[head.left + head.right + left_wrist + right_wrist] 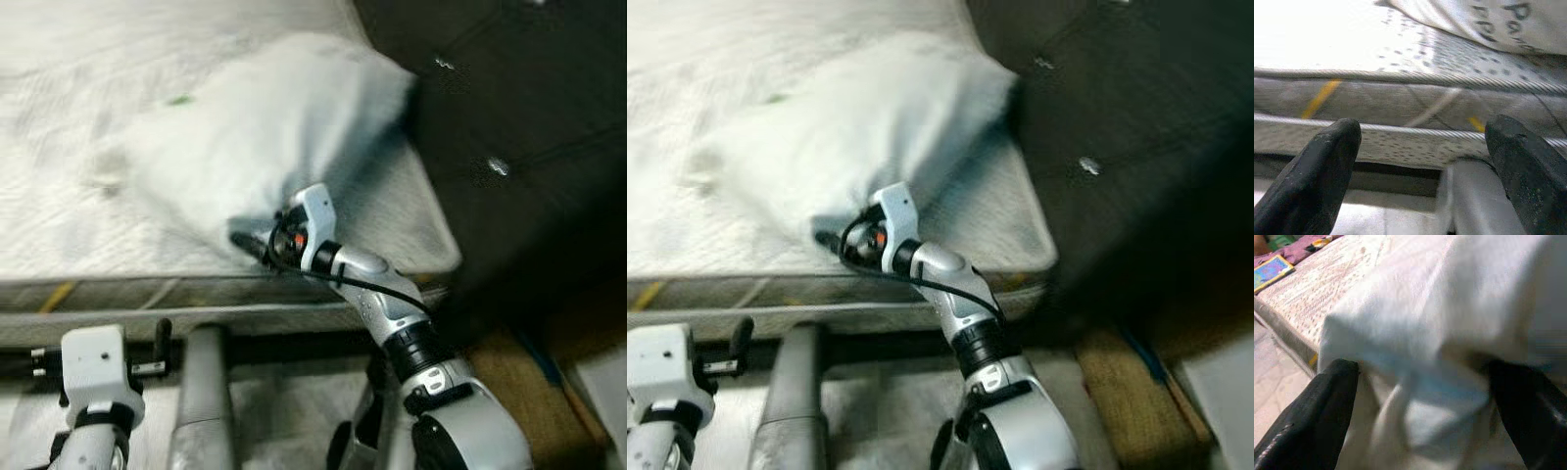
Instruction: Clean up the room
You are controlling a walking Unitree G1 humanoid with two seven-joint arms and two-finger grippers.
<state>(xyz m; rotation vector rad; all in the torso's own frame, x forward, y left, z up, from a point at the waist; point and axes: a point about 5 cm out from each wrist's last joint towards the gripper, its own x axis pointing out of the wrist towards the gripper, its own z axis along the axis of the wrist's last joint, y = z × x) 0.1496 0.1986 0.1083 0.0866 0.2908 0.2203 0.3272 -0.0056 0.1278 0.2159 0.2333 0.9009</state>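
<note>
- The left gripper (162,338) sits low in the lower left of the frame, just in front of the bed's edge. Its fingers (1317,171) are spread apart and hold nothing.
- The right gripper (250,243) reaches over the bed's edge in the middle of the frame. Its fingers (1312,411) are wide apart around a fold of the white pillow (265,127).
- The pillow lies on the bed (59,196), near the dark headboard (519,127) in the upper right.

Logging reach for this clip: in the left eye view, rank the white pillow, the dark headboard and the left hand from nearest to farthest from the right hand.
1. White pillow: at the right hand, on the mattress.
2. Left hand: lower left, below the mattress edge.
3. Dark headboard: upper right, behind the bed; close to the left hand's rank.
</note>
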